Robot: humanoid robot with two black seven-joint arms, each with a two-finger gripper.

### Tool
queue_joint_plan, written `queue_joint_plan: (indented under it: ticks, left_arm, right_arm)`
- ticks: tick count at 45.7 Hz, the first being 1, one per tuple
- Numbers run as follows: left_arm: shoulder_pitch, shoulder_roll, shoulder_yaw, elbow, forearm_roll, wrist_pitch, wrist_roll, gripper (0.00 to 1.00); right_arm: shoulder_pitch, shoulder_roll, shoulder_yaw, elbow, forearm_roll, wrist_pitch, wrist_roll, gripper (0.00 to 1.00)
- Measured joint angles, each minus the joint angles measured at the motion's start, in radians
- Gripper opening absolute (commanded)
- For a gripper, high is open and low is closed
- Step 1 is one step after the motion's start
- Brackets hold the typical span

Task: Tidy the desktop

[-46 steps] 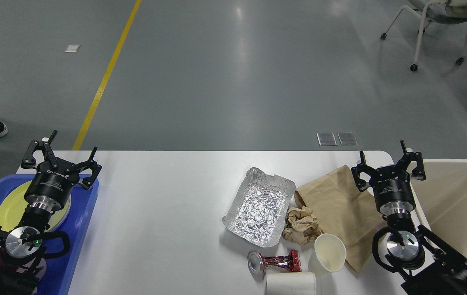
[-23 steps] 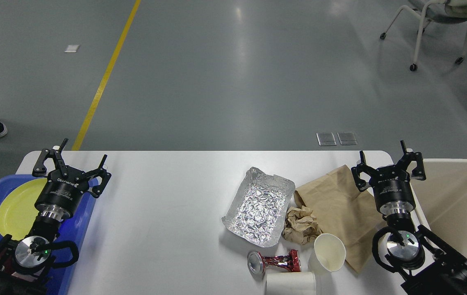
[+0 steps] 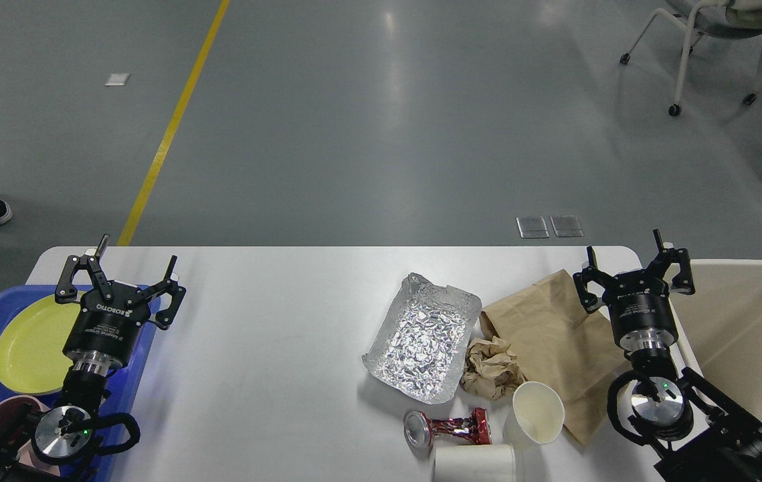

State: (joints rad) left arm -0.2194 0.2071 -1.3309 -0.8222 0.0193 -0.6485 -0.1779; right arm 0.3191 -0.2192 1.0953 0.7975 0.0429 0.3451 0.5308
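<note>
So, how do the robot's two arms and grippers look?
Both arms are black with round silver metal joint caps, each showing a small green light. The left gripper and right gripper are black, with thin two-finger linkages on a cylindrical body carrying small white lettering. Black cables loop near the wrists.

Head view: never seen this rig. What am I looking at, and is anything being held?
The camera sits in a humanoid robot's head, looking down over a white desktop. The two black arms are its own. The left gripper and right gripper are both open and hold nothing. Litter lies on the right: a foil tray, a brown paper bag, a crumpled paper wad, a crushed red can and two paper cups. A blue tray at left holds a yellow plate; a beige bin stands at right.
</note>
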Motion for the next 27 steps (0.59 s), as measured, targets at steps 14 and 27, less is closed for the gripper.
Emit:
queue_joint_plan:
  ticks: [14,27]
  left_arm:
    - [0.000,0.003,0.002,0.001,0.000,-0.008,0.007,0.96]
    - [0.000,0.003,0.003,0.002,0.001,-0.008,0.008,0.96]
  right_arm:
    - [0.000,0.000,0.000,0.000,0.000,0.000,0.000,1.00]
    - [0.000,0.000,0.000,0.000,0.000,0.000,0.000,1.00]
